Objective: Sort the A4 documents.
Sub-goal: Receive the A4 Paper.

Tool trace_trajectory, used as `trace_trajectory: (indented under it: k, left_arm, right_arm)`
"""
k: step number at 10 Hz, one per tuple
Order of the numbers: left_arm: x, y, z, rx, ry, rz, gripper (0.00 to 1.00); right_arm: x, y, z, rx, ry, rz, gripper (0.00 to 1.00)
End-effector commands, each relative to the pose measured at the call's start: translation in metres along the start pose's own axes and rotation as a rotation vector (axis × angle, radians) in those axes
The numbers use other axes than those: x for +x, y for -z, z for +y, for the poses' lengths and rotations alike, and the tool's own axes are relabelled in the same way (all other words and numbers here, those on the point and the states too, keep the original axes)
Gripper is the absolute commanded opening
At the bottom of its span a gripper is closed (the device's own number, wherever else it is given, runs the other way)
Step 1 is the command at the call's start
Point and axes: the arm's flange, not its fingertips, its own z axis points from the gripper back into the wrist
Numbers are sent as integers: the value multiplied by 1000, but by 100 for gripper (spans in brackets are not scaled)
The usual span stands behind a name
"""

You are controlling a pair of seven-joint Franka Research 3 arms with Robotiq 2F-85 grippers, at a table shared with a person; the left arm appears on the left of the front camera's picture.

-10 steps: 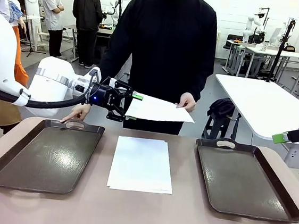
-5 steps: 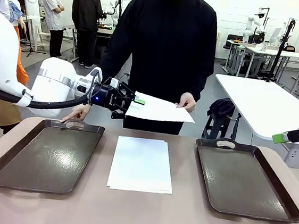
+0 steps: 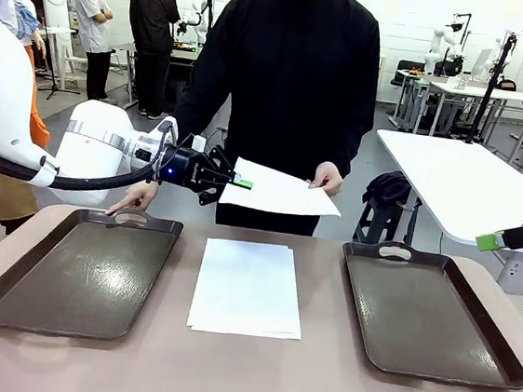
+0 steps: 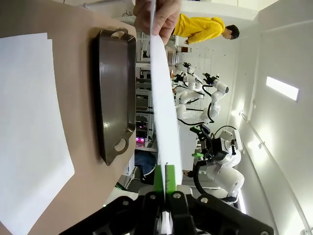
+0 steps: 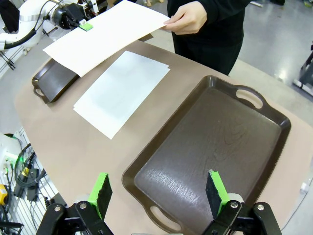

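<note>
Brown tabletop (image 3: pixel 242 381) carried the stacked A4 documents (image 3: pixel 248 288), with a dark tray (image 3: pixel 75 275) at their nine o'clock and a second tray (image 3: pixel 432 312) at three. At twelve, above the table, the left gripper (image 3: pixel 240 183) pinched a raised sheet (image 3: pixel 280 194) also held by the person's hand (image 3: pixel 327 177). The right gripper (image 5: pixel 157 188) hung spread over the second tray.

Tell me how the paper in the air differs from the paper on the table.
The raised sheet hangs in the air; the pile lies flat on the table between the left tray and right tray. The left gripper pinches one end of the sheet and a person's hand the other; nothing touches the pile. The sheet looks single; the pile shows offset edges. Both are plain white.
</note>
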Motion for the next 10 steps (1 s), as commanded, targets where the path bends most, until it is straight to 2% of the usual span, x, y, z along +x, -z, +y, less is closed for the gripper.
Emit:
trace_trajectory:
  k: [1,4,5,6,10]
  left_arm:
    - [3,6,0,-16,18,-24,0]
    - [2,6,-1,-22,32,-9,0]
    - [1,6,-4,-53,-2,50,0]
    - [0,1,0,0,3,1,0]
    - [0,1,0,0,3,1,0]
  right_arm:
    - [-1,2,-1,18,3,-6,100]
    - [-1,2,-1,18,3,-6,100]
    - [-1,2,-1,18,3,-6,100]
    - [-1,2,-1,18,3,-6,100]
    - [-1,2,-1,18,3,-6,100]
